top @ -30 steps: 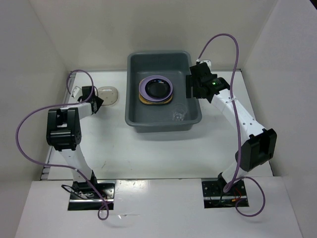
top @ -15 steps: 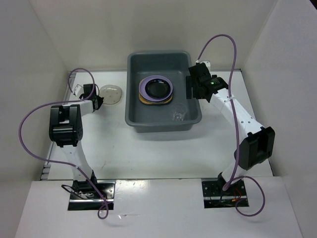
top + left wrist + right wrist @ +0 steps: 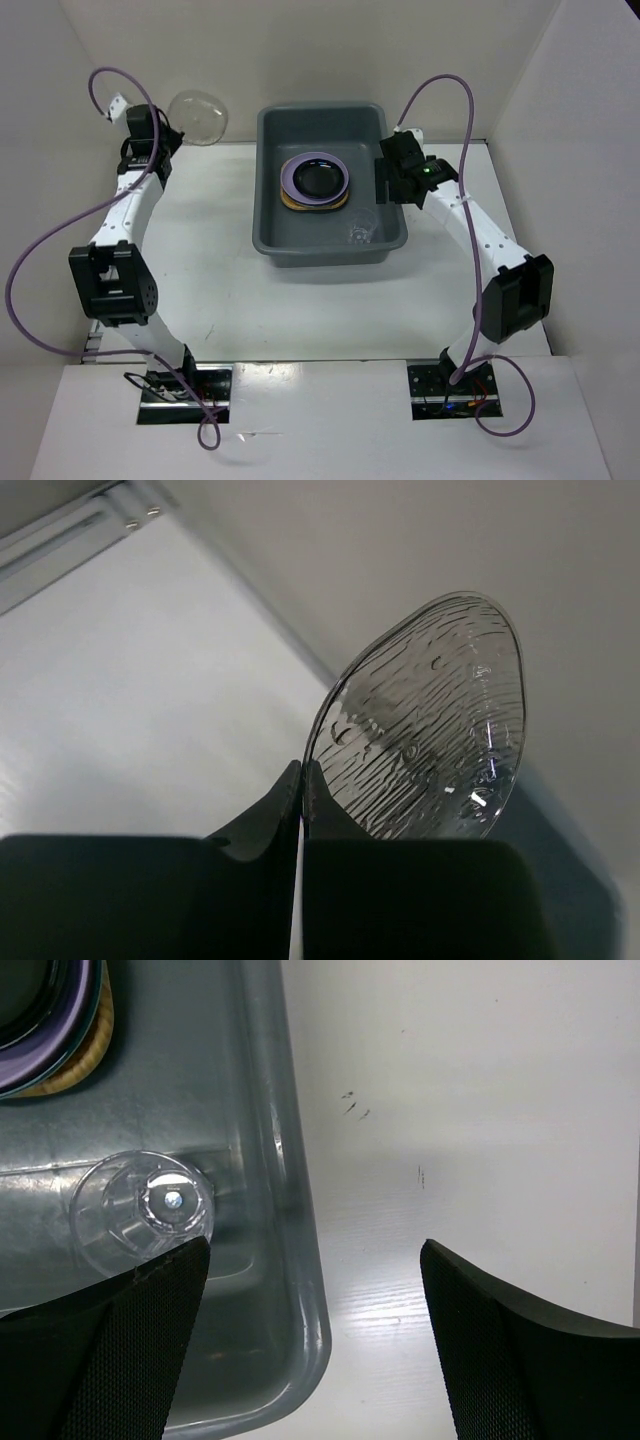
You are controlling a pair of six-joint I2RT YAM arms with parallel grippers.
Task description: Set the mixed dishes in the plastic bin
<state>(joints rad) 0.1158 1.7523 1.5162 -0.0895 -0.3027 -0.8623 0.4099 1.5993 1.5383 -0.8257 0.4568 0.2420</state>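
**Left arm has the clear plate in the air; right arm waits open over the bin**

From my seat, the left gripper is up at the far left corner of the table, its jaws pinched together on the rim of the clear plate. The left wrist camera shows it well: the two fingers meet on the plate's lower edge, and the plate, rippled and see-through, stands tilted up off the table against the back wall. It is well to the left of the bin and outside it.

The bin sits at the far middle of the table. Inside I see the purple plate with a black dish resting on it, and a woven tray peeking out beneath them. The glass cup stands in the bin's near right corner.

The right gripper hangs over the bin's right rim with its jaws wide apart and nothing between them. Through its wrist camera I look down on the cup, the bin's rim, the purple plate's edge and a sliver of tray.
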